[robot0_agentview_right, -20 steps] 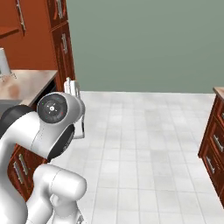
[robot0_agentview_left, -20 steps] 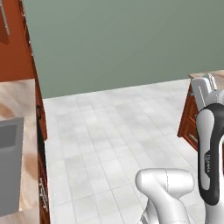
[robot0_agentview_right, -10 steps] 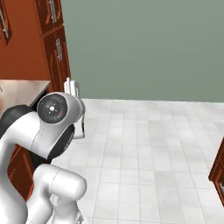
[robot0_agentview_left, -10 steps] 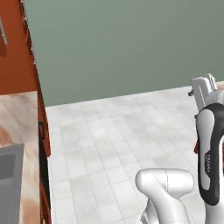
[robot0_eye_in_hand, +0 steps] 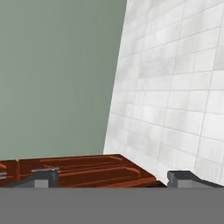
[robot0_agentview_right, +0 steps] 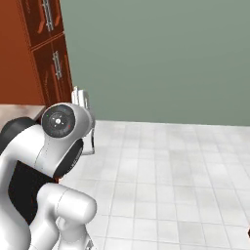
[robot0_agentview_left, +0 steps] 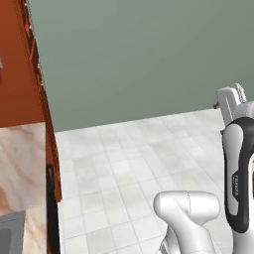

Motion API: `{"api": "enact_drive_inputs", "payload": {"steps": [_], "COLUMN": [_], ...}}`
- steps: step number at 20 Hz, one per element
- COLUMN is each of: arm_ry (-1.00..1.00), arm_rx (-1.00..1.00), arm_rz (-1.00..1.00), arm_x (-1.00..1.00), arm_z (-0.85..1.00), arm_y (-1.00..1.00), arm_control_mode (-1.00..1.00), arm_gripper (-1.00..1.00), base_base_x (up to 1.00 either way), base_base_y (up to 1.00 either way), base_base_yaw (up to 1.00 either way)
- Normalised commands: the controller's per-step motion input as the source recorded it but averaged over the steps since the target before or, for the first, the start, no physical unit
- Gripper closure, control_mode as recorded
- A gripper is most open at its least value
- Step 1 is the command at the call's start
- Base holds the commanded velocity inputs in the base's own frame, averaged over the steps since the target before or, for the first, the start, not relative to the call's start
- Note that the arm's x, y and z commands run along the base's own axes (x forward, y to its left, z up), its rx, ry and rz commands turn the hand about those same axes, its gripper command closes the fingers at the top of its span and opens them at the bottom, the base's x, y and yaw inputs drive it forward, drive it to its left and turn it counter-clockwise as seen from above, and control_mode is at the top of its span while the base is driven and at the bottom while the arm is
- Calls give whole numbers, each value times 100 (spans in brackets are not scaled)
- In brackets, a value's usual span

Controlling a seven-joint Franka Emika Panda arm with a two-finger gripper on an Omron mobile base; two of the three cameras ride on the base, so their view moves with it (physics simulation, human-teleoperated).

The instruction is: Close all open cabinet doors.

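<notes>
Because they are hinged wooden panels, the cabinet doors [robot0_agentview_right: 51, 44] should swing stiffly but easily; I would push on the flat face near the free edge, or take the long silver handle [robot0_agentview_right: 47, 14]. They stand at the left, beside the green wall [robot0_agentview_left: 139, 54], above the counter [robot0_agentview_left: 20, 163]. The gripper [robot0_eye_in_hand: 112, 178] is wide open and holds nothing. Small writing on the arm [robot0_agentview_left: 236, 181] is unreadable.

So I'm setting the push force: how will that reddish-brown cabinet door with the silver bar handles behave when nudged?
The cabinet door looks like solid wood, so probably rigid, not flexing. Being tall, it likely feels heavy and swings rather than slides. Its silver bar handles look smooth, possibly slippery. The gripper appears open.
</notes>
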Motion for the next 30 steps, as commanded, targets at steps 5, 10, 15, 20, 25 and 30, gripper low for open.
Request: {"api": "enact_drive_inputs", "payload": {"steps": [5,10,15,20,25,30], "arm_ry": [0,0,0,0,0,0], "arm_rx": [0,0,0,0,0,0], "arm_rz": [0,0,0,0,0,0], "arm_x": [0,0,0,0,0,0], "arm_z": [0,0,0,0,0,0], "arm_y": [0,0,0,0,0,0], "arm_control_mode": [100,100,100,100,100,100], "arm_gripper": [-100,-100,-100,-100,-100,-100], "base_base_x": [93,94,94,91,63,39], "base_base_y": [0,0,0,0,-1,-4], "base_base_yaw": [5,6,9,22,55,80]}}
